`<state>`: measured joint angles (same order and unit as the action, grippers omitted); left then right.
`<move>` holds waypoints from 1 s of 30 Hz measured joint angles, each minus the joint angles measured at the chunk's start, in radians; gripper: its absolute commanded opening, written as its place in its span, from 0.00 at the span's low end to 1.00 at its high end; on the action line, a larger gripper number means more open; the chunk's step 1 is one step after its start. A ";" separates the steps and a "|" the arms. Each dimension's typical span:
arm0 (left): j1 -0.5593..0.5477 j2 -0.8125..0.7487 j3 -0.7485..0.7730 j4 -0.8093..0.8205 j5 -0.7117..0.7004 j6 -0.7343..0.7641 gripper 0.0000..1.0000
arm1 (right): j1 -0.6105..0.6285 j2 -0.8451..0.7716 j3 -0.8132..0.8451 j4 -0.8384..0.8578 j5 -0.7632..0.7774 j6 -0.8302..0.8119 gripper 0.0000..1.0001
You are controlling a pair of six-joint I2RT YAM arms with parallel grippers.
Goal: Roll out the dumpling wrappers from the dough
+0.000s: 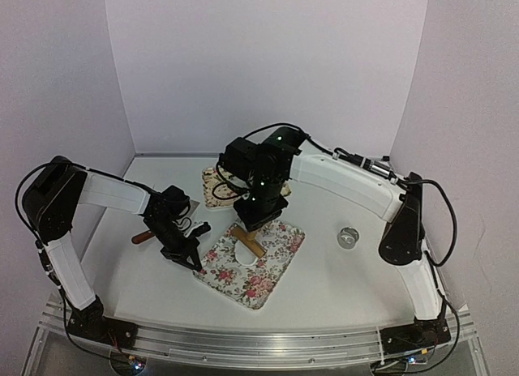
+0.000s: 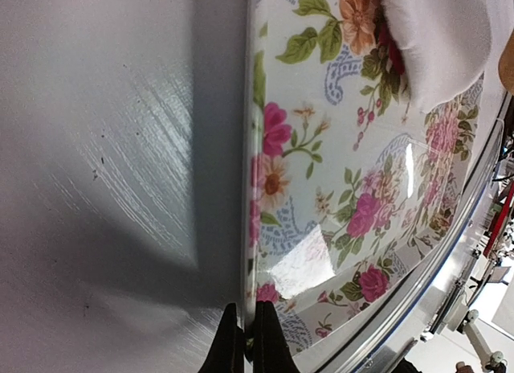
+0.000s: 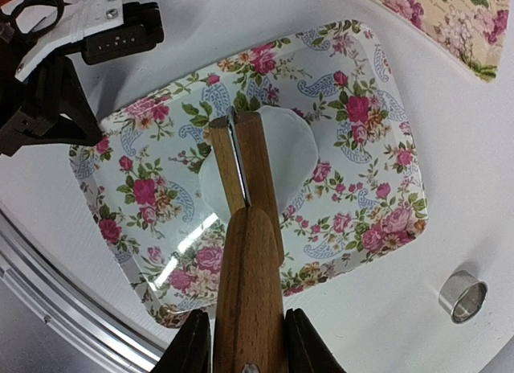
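Note:
The white dough [image 1: 235, 251] lies flattened into a roughly round thin patch in the flowered tray [image 1: 268, 280]. My right gripper [image 1: 258, 218] is shut on the handle of a wooden roller [image 1: 248, 240]. In the right wrist view the gripper [image 3: 246, 334] holds the roller [image 3: 245, 172], whose head rests across the dough [image 3: 294, 144] in the tray [image 3: 369, 188]. My left gripper [image 1: 193, 260] is shut on the tray's left rim. The left wrist view shows its fingers [image 2: 245, 347] pinching that rim [image 2: 250, 228], with the dough [image 2: 438, 43] at the far end.
A small shiny metal ring [image 1: 349, 237] stands on the table right of the tray and also shows in the right wrist view [image 3: 463, 295]. A second flowered tray [image 1: 216, 186] lies behind the arms. A brown wooden handle [image 1: 144, 237] lies left of my left gripper.

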<state>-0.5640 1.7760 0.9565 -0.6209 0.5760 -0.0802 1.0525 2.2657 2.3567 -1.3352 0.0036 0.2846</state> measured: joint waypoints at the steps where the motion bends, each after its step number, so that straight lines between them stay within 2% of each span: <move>1: 0.000 0.000 0.000 0.000 -0.001 0.000 0.00 | 0.006 0.013 0.015 -0.001 0.017 -0.016 0.00; 14: -0.002 0.001 0.000 0.001 -0.004 -0.008 0.00 | 0.059 0.094 0.039 -0.006 0.087 -0.149 0.00; 30: -0.005 0.010 0.000 0.011 -0.004 -0.024 0.00 | 0.102 0.134 0.036 -0.006 0.200 -0.169 0.00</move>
<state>-0.5686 1.7855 0.9565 -0.6097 0.5717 -0.1043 1.1544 2.3994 2.3928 -1.3407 0.2032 0.1158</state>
